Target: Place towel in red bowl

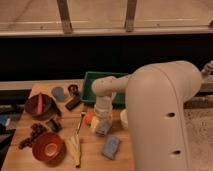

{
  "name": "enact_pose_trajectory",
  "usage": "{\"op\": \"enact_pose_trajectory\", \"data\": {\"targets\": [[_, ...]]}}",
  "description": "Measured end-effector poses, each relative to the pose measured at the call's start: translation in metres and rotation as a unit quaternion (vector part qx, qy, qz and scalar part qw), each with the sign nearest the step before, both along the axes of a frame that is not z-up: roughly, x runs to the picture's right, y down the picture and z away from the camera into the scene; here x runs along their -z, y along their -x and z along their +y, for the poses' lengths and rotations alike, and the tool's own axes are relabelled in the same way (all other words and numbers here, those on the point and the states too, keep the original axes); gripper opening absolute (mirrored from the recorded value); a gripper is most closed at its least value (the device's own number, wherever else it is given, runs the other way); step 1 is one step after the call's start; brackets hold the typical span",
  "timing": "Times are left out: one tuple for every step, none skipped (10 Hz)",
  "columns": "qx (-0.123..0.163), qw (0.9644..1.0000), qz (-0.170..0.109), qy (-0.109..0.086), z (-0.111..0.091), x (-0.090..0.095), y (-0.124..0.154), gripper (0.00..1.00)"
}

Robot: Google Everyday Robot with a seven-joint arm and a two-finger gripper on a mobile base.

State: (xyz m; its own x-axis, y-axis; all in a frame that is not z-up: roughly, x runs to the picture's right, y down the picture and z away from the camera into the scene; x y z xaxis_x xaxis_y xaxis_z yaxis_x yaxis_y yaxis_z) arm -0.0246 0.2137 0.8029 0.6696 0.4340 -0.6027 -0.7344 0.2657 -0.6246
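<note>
The red bowl (47,146) stands empty at the table's front left. A blue-grey folded piece that looks like the towel (111,146) lies flat near the front edge, right of the bowl. My gripper (102,124) hangs from the white arm (160,115) at the table's middle, low over a crumpled blue-grey cloth beside an orange object (88,116), just behind the towel. The gripper's tip is partly hidden among these objects.
A green tray (90,80) sits at the back. A dark red bowl (39,105), a blue cup (58,93), a dark can (73,89), a black object (73,103), grapes (35,131), a yellow item (75,147) and a white cup (123,117) crowd the wooden table (25,160).
</note>
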Motion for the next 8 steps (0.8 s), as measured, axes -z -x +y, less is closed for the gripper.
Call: {"op": "enact_pose_trajectory", "data": {"targets": [[-0.003,1.0000,-0.002,-0.001,0.001,-0.003,0.002,0.71],[-0.003,1.0000,-0.003,0.000,0.004,-0.007,0.004,0.71],[-0.001,1.0000,-0.002,0.000,0.005,-0.010,0.006,0.71],[0.005,1.0000,0.004,0.000,0.007,-0.014,0.009,0.69],[0.010,0.9999,0.007,-0.001,0.008,-0.015,0.011,0.63],[0.011,0.9999,0.012,-0.004,0.009,-0.017,0.012,0.55],[0.011,0.9998,0.016,-0.010,0.010,-0.018,0.011,0.45],[0.009,0.9996,0.022,-0.016,0.010,-0.019,0.010,0.33]]}}
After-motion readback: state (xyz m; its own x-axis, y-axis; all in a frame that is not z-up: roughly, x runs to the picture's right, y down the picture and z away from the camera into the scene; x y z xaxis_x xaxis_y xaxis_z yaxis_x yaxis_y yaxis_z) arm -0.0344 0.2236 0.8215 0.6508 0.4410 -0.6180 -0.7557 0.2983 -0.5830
